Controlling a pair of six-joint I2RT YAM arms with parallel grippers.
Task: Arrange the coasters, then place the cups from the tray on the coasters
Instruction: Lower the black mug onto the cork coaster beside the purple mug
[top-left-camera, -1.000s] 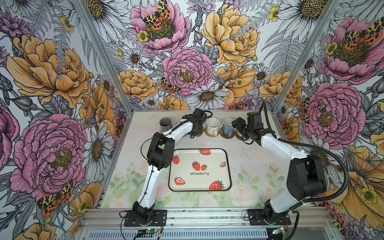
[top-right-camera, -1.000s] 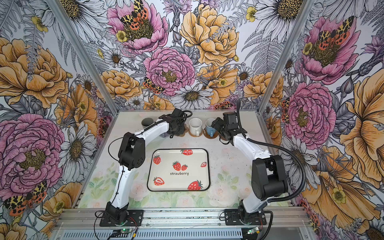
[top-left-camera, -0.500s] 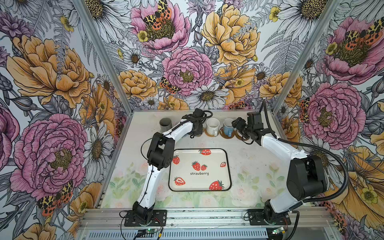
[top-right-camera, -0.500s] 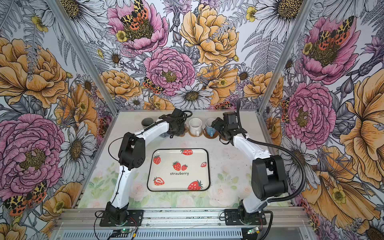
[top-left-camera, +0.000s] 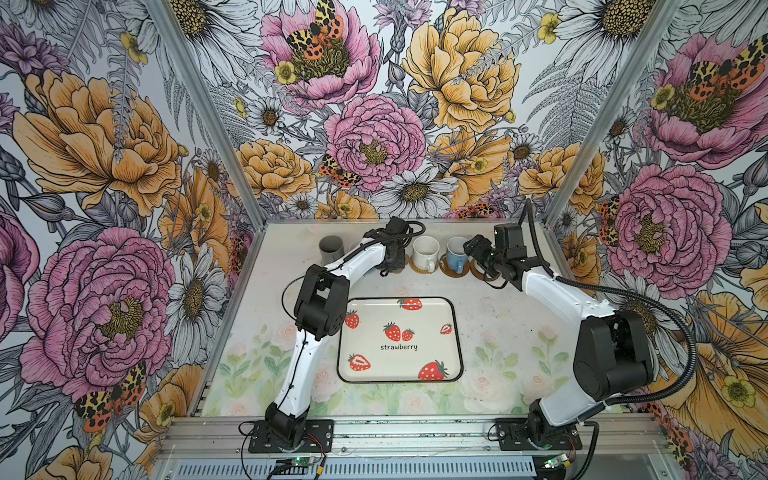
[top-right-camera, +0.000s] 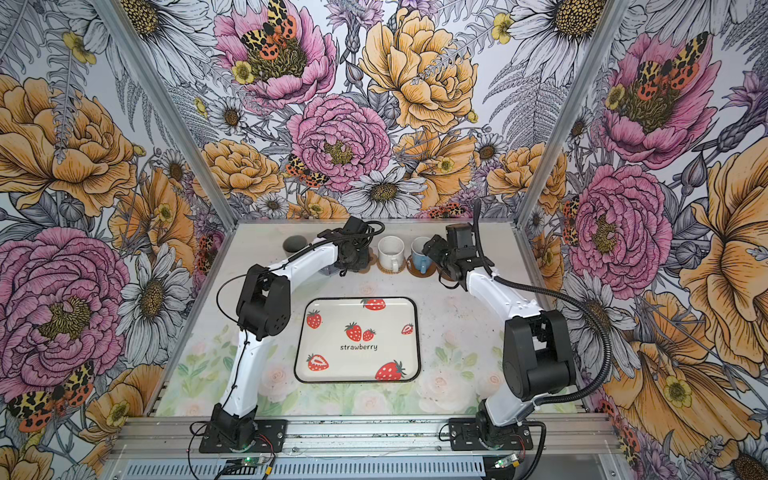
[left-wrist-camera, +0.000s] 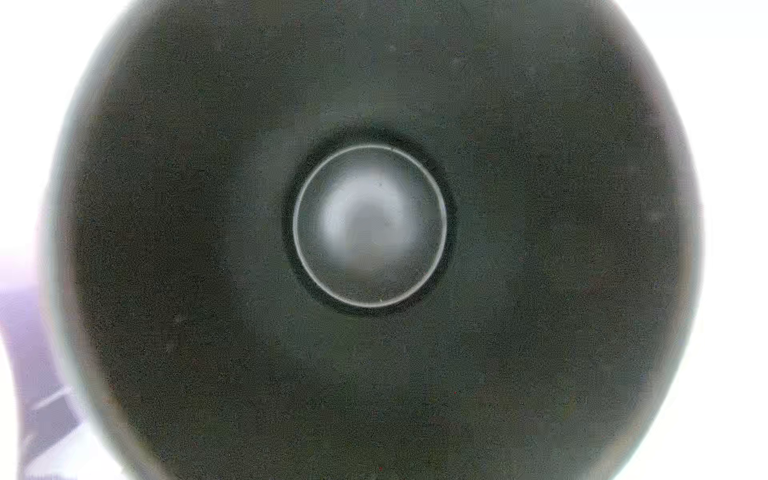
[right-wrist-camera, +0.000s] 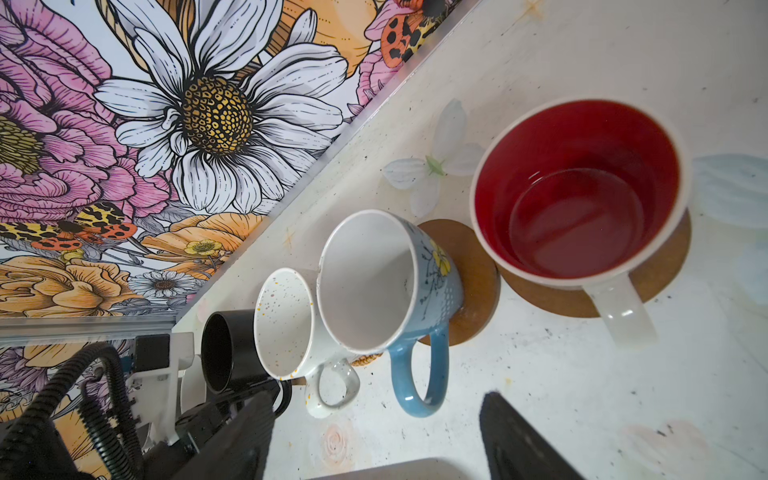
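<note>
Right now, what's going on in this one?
The tray is empty; the cups in view stand in a row along the back of the table. The left tool hangs directly over the black cup, its camera looking straight down into it; whether it grips is hidden. The right tool is open and empty near the white cup with red inside, which sits on a brown coaster.

A blurred black cup (left-wrist-camera: 166, 249) fills the left wrist view; in both top views the left arm (top-left-camera: 357, 259) hides it.
</note>
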